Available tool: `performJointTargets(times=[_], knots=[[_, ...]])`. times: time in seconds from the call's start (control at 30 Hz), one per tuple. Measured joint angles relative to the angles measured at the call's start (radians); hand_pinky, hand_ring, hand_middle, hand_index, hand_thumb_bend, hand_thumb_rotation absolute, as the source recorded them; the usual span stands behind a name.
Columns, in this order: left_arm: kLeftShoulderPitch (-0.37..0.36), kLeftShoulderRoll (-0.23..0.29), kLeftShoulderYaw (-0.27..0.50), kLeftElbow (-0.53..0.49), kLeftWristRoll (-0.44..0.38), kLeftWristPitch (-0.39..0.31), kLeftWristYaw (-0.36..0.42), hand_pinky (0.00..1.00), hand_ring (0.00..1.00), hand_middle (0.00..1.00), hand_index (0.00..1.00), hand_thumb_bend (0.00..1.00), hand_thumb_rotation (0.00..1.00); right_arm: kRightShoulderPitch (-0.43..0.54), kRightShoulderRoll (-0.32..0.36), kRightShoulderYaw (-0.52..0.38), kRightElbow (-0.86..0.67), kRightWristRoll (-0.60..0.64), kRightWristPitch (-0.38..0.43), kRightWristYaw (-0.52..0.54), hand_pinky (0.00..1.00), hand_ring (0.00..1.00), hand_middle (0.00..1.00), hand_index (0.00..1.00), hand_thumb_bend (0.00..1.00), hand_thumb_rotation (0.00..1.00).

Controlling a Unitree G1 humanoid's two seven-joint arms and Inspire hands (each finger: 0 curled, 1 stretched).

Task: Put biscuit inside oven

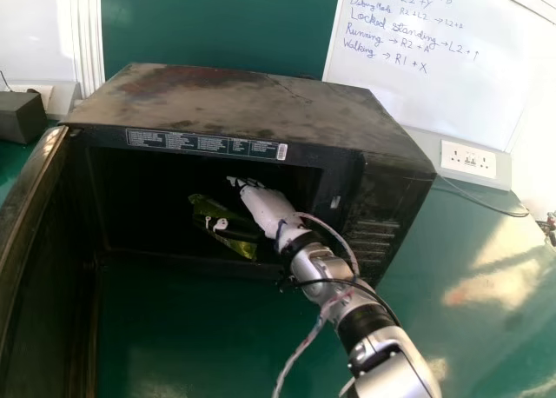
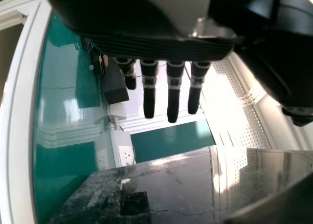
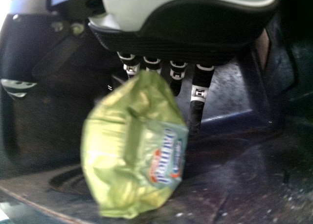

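The right robot hand (image 1: 268, 208) reaches in through the front opening of the oven (image 1: 261, 94), its fingers straight; it does not grip the biscuit packet (image 1: 228, 233). As we see it in the head view, the right forearm (image 1: 334, 281) crosses the opening's lower edge close to the right side frame, so that side is the tight one. Above the hand we have some dark space up to the opening's top edge, and more room opens toward the left inner wall. The oven door (image 1: 30, 233) stands swung open at our left, its edge well apart from the right arm, and the desk (image 1: 174, 346) spreads in front.

The green packet lies just to the left of the right hand, tilted, with its near end over the opening's lower edge in our head view. In the right wrist view we find it overlapping some of the fingers. Our left robot hand (image 2: 173, 82) shows in the left wrist view, fingers straight.
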Motion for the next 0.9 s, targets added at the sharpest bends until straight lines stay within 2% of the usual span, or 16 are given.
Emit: performJointTargets(times=[0.3, 0.6, 0.9], knots=[[-0.005, 0.014, -0.004, 0.002, -0.001, 0.0, -0.001, 0.87, 0.91, 0.89, 0.92, 0.78, 0.85, 0.116, -0.054, -0.031, -0.186, 0.015, -0.014, 0.018, 0.53, 1.0, 1.0, 1.0, 1.0, 0.97], [-0.02, 0.018, -0.006, 0.009, -0.019, -0.004, -0.002, 0.83, 0.93, 0.98, 0.95, 0.85, 0.84, 0.332, -0.133, -0.106, -0.509, 0.037, -0.03, 0.02, 0.51, 1.0, 1.0, 1.0, 1.0, 0.98], [-0.042, 0.029, -0.007, 0.043, -0.036, -0.041, -0.028, 0.87, 0.97, 0.99, 0.94, 0.87, 0.94, 0.539, -0.195, -0.218, -0.852, 0.09, -0.004, 0.1, 0.49, 1.0, 1.0, 1.0, 1.0, 1.0]])
